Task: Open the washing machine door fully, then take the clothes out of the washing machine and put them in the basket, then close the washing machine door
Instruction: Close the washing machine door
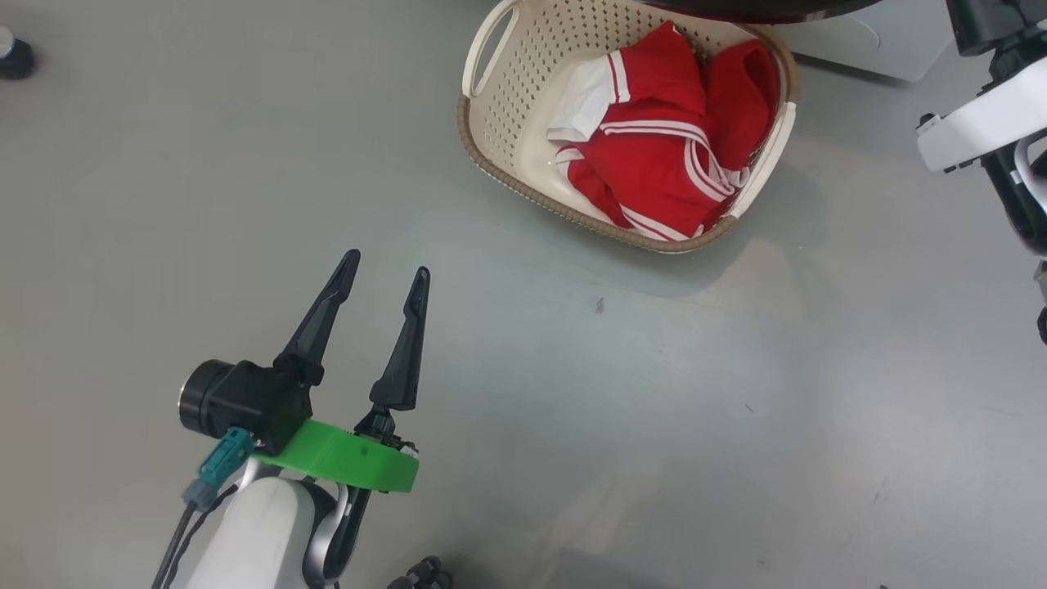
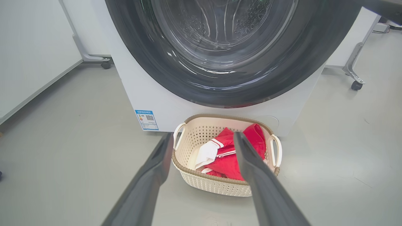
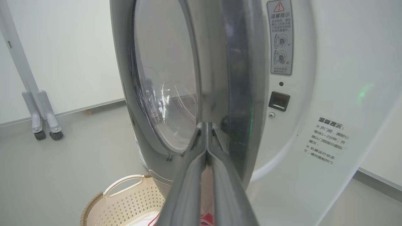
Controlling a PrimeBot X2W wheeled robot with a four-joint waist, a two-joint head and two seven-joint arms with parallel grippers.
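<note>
The cream basket (image 1: pixel 483 155) stands on the grey floor with the red, white-striped clothes (image 1: pixel 662 147) lying in it. My left gripper (image 1: pixel 386 270) hovers open and empty over the floor, short of the basket (image 2: pixel 201 182), with its fingers pointing at it. Behind the basket rises the white washing machine (image 2: pixel 150 97). The washing machine door (image 2: pixel 176 72) has a black rim and hangs over the basket. In the right wrist view the door (image 3: pixel 163 78) stands ajar, edge-on. My right gripper (image 3: pixel 205 125) is shut, its tips at the outer face of the door's rim.
My right forearm (image 1: pixel 981 123) shows at the right edge of the head view. Wheeled stand legs (image 3: pixel 42 125) (image 2: pixel 355 75) stand on either side of the machine. A small dark object (image 1: pixel 15 56) sits far left on the floor. The latch slot (image 3: pixel 279 101) shows on the machine front.
</note>
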